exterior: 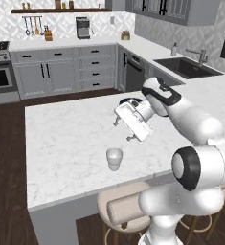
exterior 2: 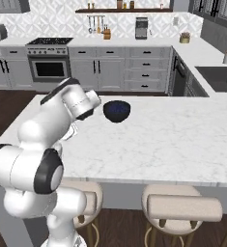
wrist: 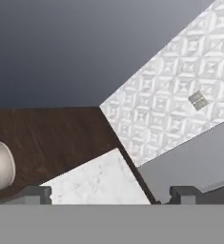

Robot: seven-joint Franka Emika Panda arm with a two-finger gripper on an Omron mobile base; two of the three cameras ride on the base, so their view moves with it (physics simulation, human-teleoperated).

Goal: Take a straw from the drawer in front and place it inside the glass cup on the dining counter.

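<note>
Beige round stools crowd the near edge of the white grey-veined marble surface. On it stands the small whitish translucent glass cup; no straw shows at its rim. Just above, the white two-finger hand tilts down, fingers spread wide, holding nothing — apparently to drop the straw in. A dark blue bowl sits well apart, blocking nothing.

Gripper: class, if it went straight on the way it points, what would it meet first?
Probably nothing near: the open gripper points over the dining counter, beyond its edge, toward the floor; depth unclear.
</note>
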